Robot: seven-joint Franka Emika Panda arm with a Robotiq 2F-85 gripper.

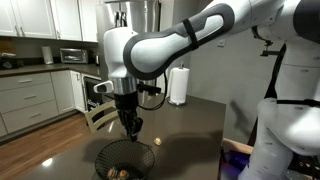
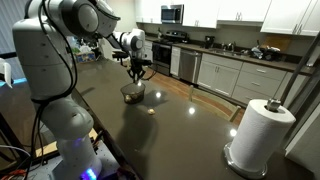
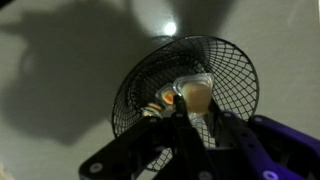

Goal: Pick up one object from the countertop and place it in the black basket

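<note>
The black basket [image 3: 215,70] of thin wire mesh stands on the dark countertop and shows in both exterior views [image 1: 125,160] [image 2: 132,94]. My gripper [image 3: 188,108] hangs right above it [image 1: 132,126] [image 2: 136,72]. In the wrist view its fingers are close together on a tan-beige object [image 3: 196,94] at their tips, over the basket's inside. An orange-tan lump [image 3: 169,98] lies beside it in the basket. Another small tan object [image 1: 158,142] [image 2: 151,111] lies on the countertop next to the basket.
A white paper-towel roll [image 1: 178,85] [image 2: 262,130] stands upright on the countertop, away from the basket. The countertop edge [image 1: 95,135] runs near the basket. Kitchen cabinets and appliances [image 2: 215,70] line the room beyond.
</note>
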